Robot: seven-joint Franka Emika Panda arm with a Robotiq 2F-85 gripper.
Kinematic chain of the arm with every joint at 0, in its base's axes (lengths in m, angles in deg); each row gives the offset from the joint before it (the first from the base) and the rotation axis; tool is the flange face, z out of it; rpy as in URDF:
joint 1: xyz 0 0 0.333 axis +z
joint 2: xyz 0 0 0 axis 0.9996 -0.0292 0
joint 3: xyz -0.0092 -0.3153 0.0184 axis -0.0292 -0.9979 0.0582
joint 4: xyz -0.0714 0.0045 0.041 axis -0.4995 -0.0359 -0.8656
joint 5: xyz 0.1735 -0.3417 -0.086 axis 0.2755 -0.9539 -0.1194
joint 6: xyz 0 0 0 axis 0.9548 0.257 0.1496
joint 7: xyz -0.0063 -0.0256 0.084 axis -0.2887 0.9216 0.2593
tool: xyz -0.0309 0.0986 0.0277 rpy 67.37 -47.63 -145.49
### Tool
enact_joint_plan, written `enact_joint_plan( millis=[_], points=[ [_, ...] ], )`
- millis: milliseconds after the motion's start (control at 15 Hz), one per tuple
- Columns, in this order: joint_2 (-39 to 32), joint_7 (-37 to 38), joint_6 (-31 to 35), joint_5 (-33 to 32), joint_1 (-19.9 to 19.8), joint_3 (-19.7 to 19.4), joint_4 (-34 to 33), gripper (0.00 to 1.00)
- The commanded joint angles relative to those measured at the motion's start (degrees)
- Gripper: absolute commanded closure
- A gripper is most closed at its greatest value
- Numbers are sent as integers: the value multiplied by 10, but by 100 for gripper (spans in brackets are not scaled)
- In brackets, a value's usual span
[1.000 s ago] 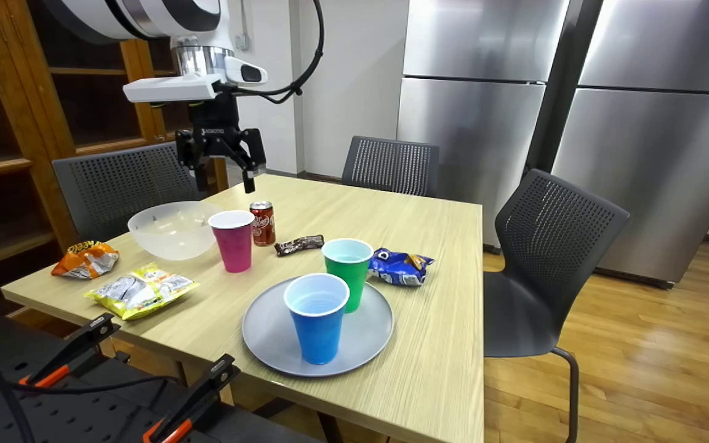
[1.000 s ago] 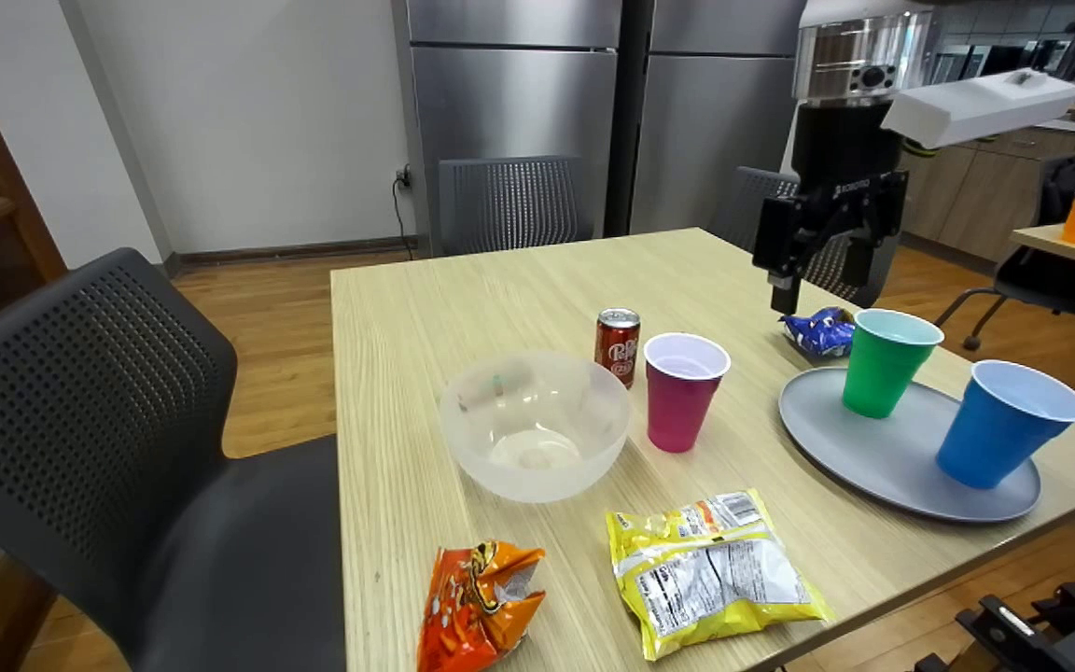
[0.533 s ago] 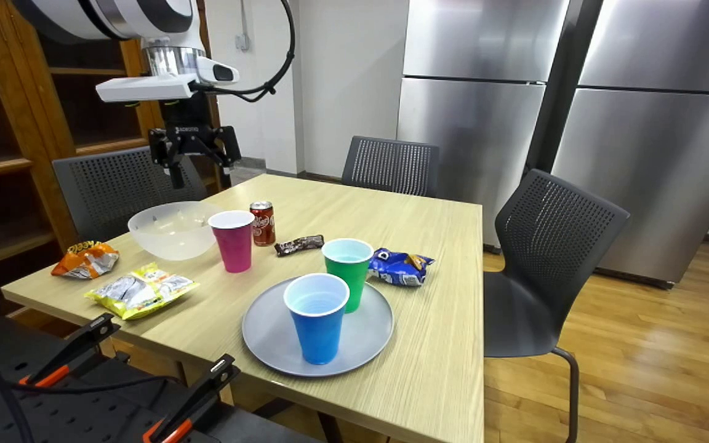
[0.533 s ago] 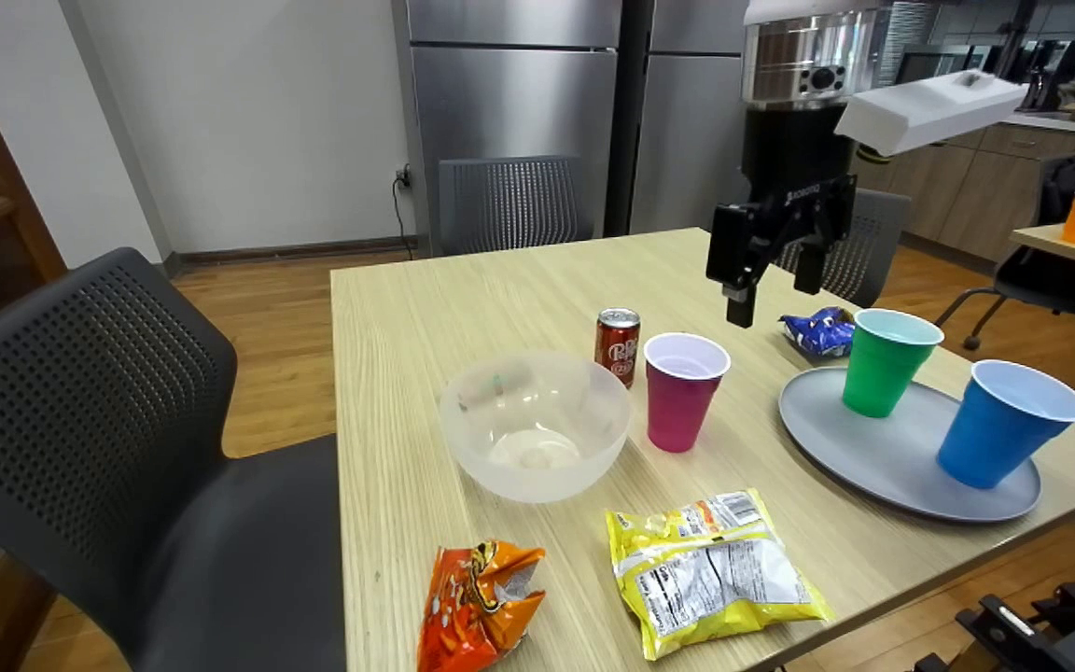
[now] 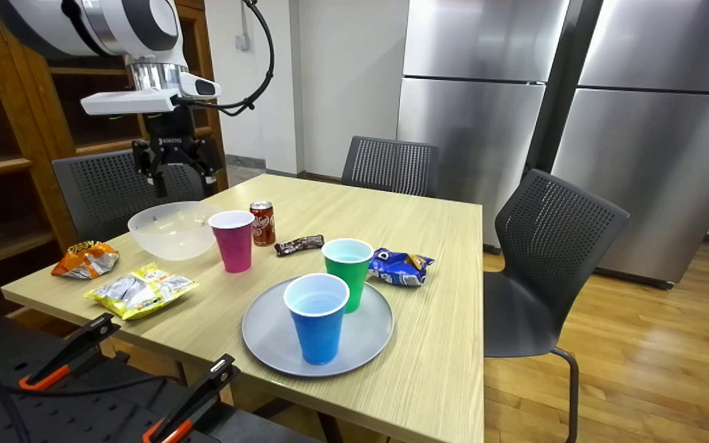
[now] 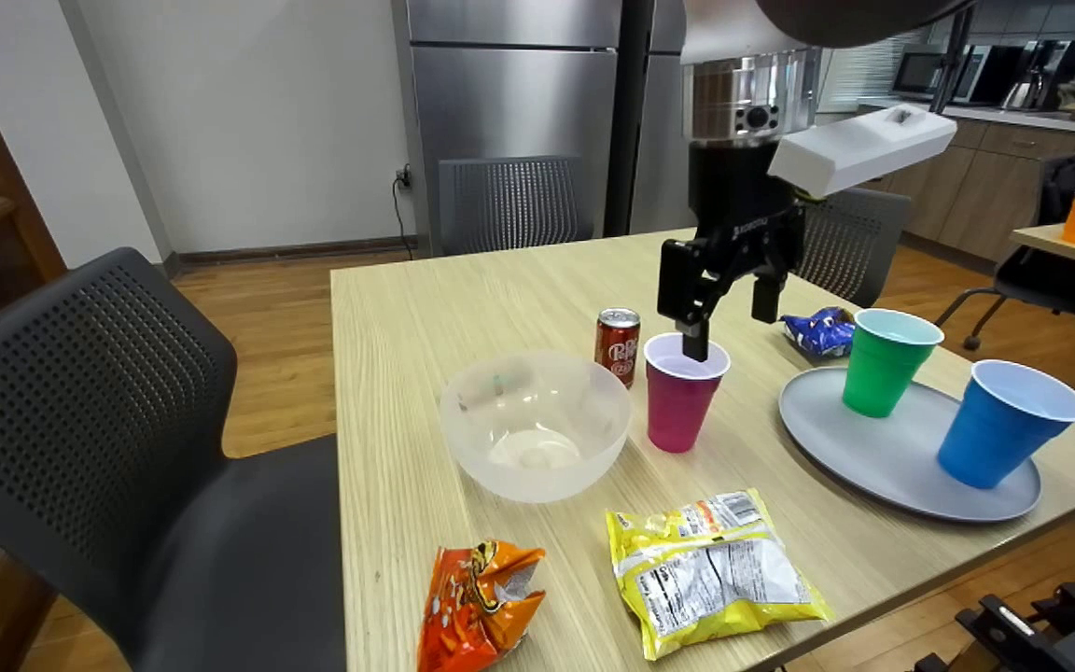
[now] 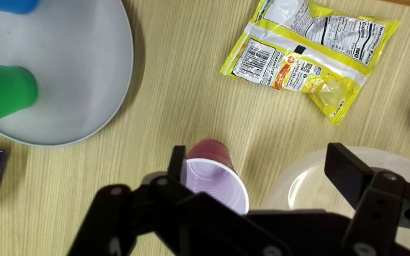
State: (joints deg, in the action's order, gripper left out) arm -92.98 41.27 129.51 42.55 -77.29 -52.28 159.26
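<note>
While the gripper (image 5: 184,187) hangs above the table (image 6: 444,317), its fingers (image 7: 347,174) stand wide apart, holding nothing. Magenta cup (image 6: 679,411) upright on the table, just beside frosted bowl (image 6: 537,481); red can (image 6: 616,347) near both. Yellow snack bag (image 6: 715,574) nearby; green cup (image 6: 883,373), blue cup (image 6: 995,439) on gray plate (image 6: 859,457).

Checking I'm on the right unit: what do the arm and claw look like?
The arm is white with dark panels and a silvery ring. A black cable loops off it, and a white bar juts out. The claw is black, two-fingered, with white ROBOTIQ lettering.
</note>
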Motion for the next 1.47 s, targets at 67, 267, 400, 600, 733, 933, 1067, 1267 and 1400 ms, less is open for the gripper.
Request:
enact_joint_plan(
  millis=[67,267,400,600,733,933,1067,1267,1400],
  points=[
    [-45,42,-16,-17,12,1,-45,0],
    [-72,51,-18,-17,17,-4,-65,0],
    [-88,55,-21,-11,17,-7,-79,0],
    [-109,63,-19,-12,19,-14,-94,0],
    [-122,64,-20,-7,18,-18,-107,0],
    [-142,64,-19,-6,19,-25,-124,0],
    [-155,60,-20,-1,19,-27,-136,0],
    [-174,56,-18,4,18,-29,-154,0],
    [-184,57,-14,4,19,-32,-165,0]
  ],
)
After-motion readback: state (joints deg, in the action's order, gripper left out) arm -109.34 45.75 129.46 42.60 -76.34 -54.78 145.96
